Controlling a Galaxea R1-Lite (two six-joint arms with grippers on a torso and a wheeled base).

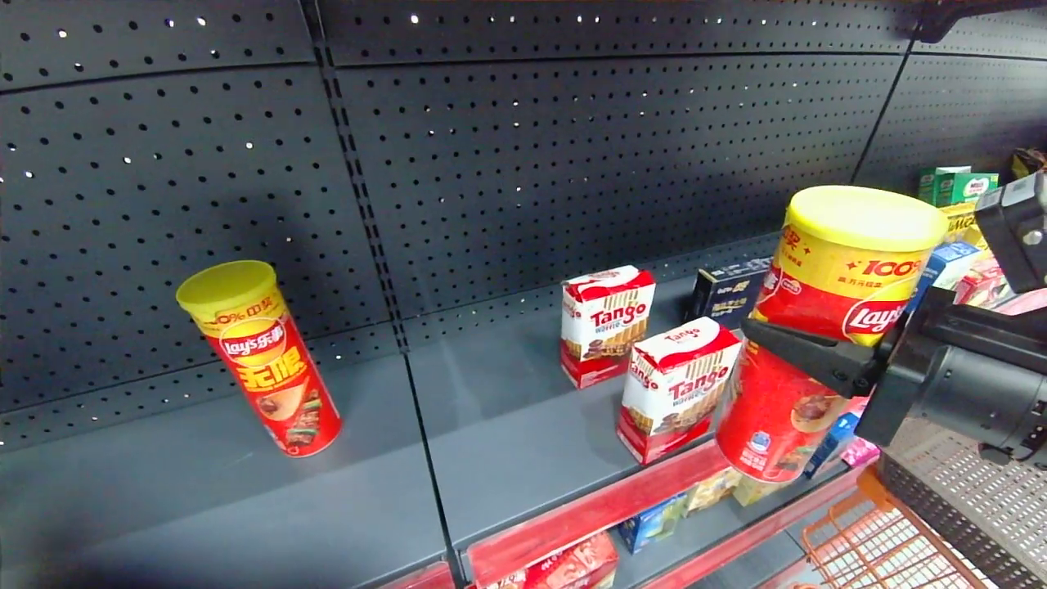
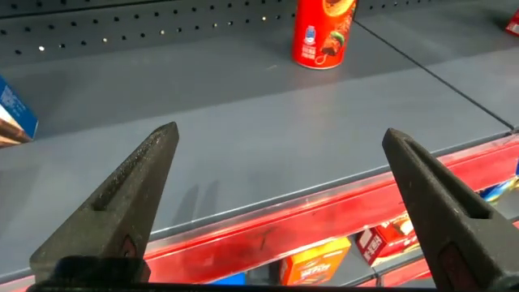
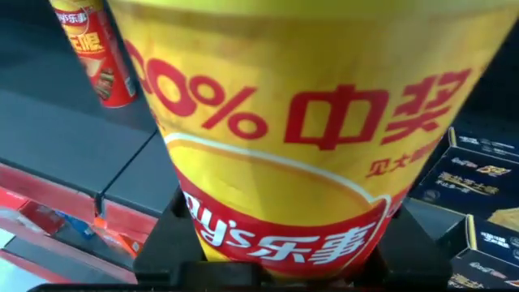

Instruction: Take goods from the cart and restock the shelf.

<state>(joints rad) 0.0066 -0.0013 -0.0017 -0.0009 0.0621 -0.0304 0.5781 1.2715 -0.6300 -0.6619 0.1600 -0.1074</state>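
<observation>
Can (image 1: 834,270) hangs at 3 o'clock in the head view, clamped at its waist by the right gripper (image 1: 806,352), long axis near upright (top leaning toward 1 o'clock), base near the shelf (image 1: 507,425) front lip. 2 boxes (image 1: 675,384) stand just beside it at 9 o'clock, with bare board beyond. Left gripper (image 2: 276,203) gapes wide, empty.

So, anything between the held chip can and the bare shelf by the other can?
Yes. The near wafer box and the far wafer box stand on the shelf just left of the chip can in the right gripper.
</observation>
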